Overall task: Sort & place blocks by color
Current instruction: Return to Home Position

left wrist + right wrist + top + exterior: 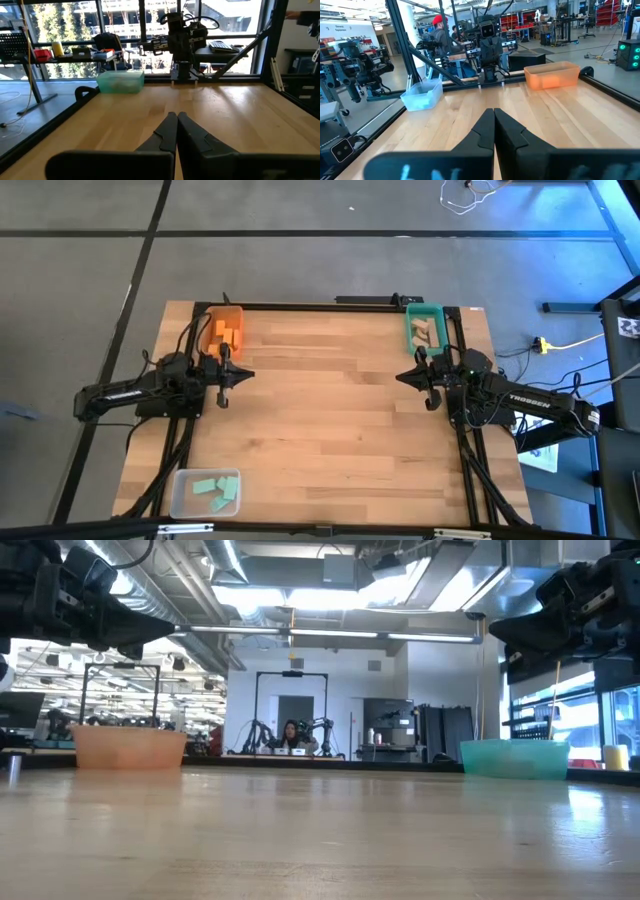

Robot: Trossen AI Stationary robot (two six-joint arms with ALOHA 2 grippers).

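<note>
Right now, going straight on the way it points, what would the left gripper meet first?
Only bare table lies ahead; the left gripper, shut, faces the right arm opposite, probably its first obstacle.

One camera looks straight down, one level across the table (330,420), both wrist cameras face each other.

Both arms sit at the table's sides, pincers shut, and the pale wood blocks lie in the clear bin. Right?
No: the high view shows the pale wood blocks in the teal bin, not the clear bin. The rest holds.
</note>
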